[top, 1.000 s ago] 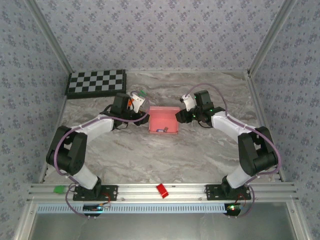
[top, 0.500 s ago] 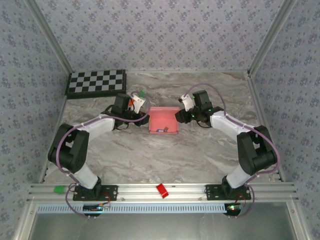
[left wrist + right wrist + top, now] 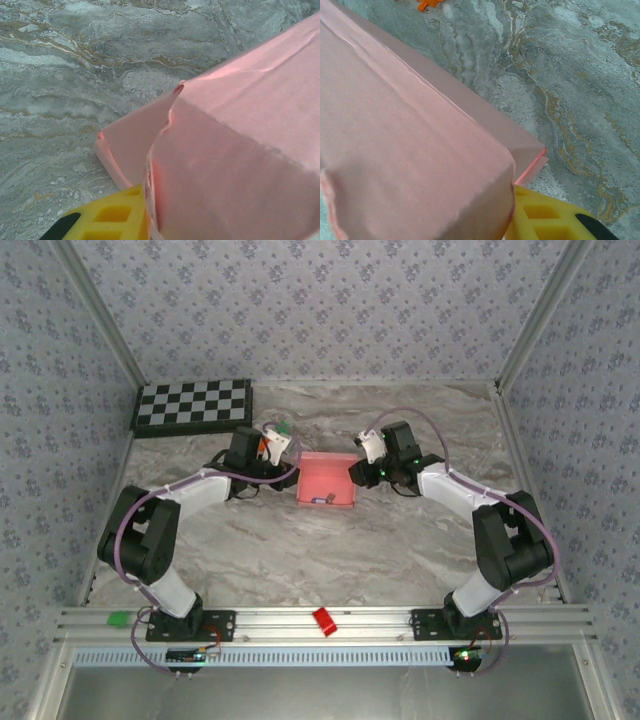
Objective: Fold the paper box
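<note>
At mid-table [image 3: 300,550], the box [image 3: 328,483] is flanked by both grippers. Since a second ago, the right gripper [image 3: 358,472] is brought slightly nearer its right edge; the left gripper [image 3: 290,472] is kept at the left edge. Whether either is clamped on the card cannot be told.

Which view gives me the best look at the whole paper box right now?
Top external: the paper box shows whole, a pink rectangle on the marble table. Left wrist gives a close-up of one creased corner; right wrist, a close-up of one folded edge and corner.
</note>
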`<move>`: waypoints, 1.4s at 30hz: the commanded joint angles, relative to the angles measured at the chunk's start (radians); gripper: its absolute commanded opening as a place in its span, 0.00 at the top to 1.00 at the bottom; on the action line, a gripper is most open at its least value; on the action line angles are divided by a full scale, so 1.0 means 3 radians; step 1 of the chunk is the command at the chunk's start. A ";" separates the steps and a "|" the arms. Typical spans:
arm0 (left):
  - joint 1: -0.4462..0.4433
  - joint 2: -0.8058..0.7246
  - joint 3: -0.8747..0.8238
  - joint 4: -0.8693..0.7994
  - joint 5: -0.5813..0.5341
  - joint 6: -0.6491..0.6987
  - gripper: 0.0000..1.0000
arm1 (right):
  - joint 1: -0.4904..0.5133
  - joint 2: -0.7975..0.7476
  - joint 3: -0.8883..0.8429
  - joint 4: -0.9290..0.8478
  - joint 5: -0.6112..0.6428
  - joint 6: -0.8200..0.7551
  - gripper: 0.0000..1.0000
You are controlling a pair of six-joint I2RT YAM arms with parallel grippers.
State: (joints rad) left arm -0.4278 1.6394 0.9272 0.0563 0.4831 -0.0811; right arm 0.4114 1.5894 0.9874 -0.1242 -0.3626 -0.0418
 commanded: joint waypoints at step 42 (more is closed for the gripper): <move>-0.0402 -0.0144 -0.0357 0.0715 -0.0793 -0.0312 0.94 | 0.0331 -0.0252 -0.0524 0.0594 0.0924 0.0415 0.86</move>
State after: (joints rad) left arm -0.5327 1.6230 0.8196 0.2733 0.2268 -0.1589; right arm 0.4950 1.5295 0.8463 0.0513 -0.1032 0.0639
